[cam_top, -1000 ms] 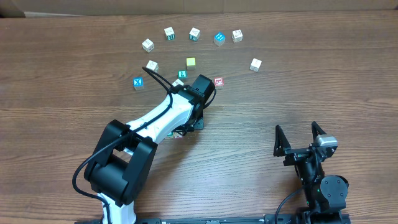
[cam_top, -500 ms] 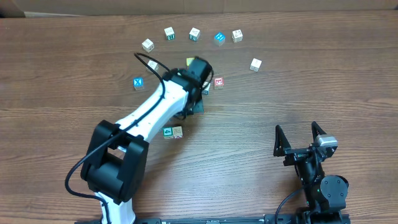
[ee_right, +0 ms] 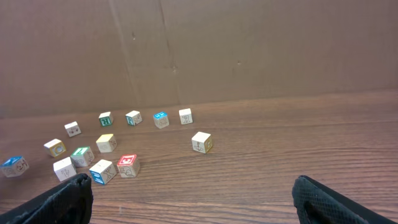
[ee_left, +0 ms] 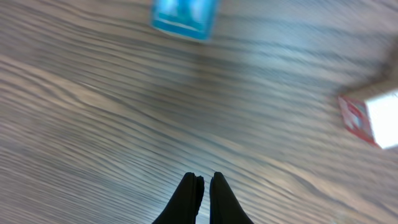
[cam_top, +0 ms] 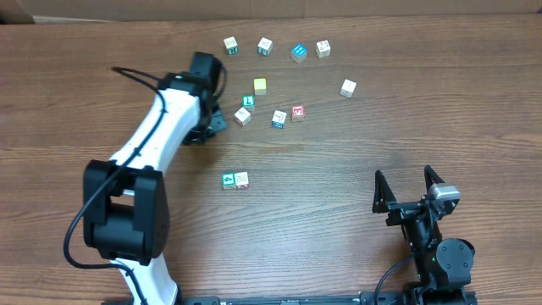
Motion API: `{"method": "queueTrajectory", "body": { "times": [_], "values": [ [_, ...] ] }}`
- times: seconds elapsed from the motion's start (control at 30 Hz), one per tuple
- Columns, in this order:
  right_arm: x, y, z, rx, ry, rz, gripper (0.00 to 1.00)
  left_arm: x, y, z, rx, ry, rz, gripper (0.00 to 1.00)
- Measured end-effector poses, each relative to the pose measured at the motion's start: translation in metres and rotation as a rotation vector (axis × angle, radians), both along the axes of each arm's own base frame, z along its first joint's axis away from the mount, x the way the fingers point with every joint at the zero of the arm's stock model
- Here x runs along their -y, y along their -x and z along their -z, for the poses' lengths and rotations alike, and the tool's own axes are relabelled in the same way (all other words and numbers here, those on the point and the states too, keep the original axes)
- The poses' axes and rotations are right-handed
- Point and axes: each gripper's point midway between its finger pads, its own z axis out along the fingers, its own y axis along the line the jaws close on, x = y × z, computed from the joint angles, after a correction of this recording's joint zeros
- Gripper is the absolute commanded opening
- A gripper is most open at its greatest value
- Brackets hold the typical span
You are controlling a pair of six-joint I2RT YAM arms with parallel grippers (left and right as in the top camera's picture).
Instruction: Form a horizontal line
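Two cubes stand side by side in a short row, a green one with a white mark point(cam_top: 228, 180) and a white one point(cam_top: 241, 180). Farther back lie the green "L" cube point(cam_top: 248, 101) point(ee_right: 81, 155) and the red-faced cube point(cam_top: 297, 112) point(ee_right: 127, 164), apart from each other. My left arm point(cam_top: 174, 114) reaches to the back left. Its gripper point(ee_left: 202, 179) is shut and empty, low over bare wood. A blurred blue cube point(ee_left: 185, 15) lies ahead of it. My right gripper point(cam_top: 404, 174) point(ee_right: 191, 183) rests open at the front right, far from all cubes.
A yellow cube point(cam_top: 260, 85), a white cube point(cam_top: 242, 116) and a blue-sided cube point(cam_top: 279, 119) lie around the "L" cube. Several more cubes form an arc at the back point(cam_top: 265, 46), and one lies apart at the right point(cam_top: 348, 87). A cardboard wall point(ee_right: 249, 50) stands behind the table.
The left arm has swung from the two-cube row back and to the left, uncovering the row and the cubes near the "L". Its gripper stays shut. The right arm has not moved.
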Motion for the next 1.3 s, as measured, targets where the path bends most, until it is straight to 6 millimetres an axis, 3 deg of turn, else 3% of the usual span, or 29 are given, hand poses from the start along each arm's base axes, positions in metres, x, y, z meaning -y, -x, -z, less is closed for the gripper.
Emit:
{"method": "queueTrajectory", "body": {
  "times": [0.2,0.53,0.77,1.03,1.3],
  "values": [
    [0.0,0.0,0.0,0.0,0.0,0.0,1.0,-0.028,-0.004,0.0,-0.005,0.004,-0.022,0.04],
    [0.0,0.0,0.0,0.0,0.0,0.0,1.0,-0.029,0.017,0.003,-0.101,0.014,0.033,0.04],
    [0.0,0.0,0.0,0.0,0.0,0.0,1.0,-0.012,0.02,0.015,-0.101,0.033,0.086,0.04],
    [0.0,0.0,0.0,0.0,0.0,0.0,1.0,0.019,0.045,0.038,-0.158,0.068,0.164,0.04],
    [0.0,0.0,0.0,0.0,0.0,0.0,1.0,0.041,0.054,0.04,-0.173,0.082,0.221,0.04]
  ]
}}
